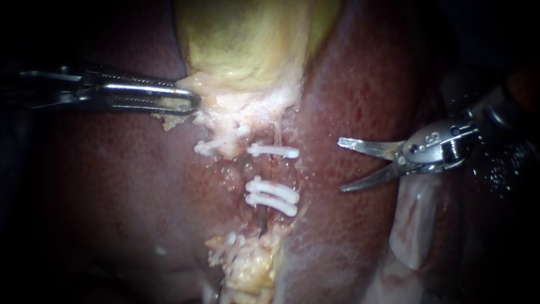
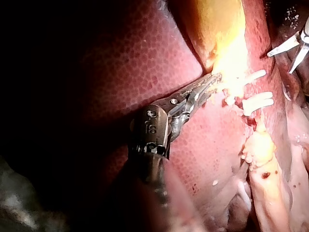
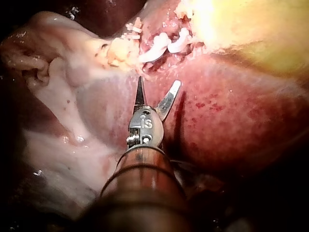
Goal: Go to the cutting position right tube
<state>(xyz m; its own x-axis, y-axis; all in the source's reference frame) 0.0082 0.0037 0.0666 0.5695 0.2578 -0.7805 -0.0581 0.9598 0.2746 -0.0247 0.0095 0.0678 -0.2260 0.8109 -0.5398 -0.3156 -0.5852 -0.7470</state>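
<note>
Our right instrument (image 1: 340, 166) at three o'clock, silver blades parted, clear of the reddish right tube (image 1: 275, 169) at centre between white plastic clips (image 1: 273, 151), our left instrument (image 1: 196, 103) at ten o'clock clamping pale fatty tissue (image 1: 225, 107), bite plainest in left wrist view.

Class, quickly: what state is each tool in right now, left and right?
Left tool: shut on the pale tissue below the gallbladder.
Right tool: open, blades apart, holding nothing.
</note>
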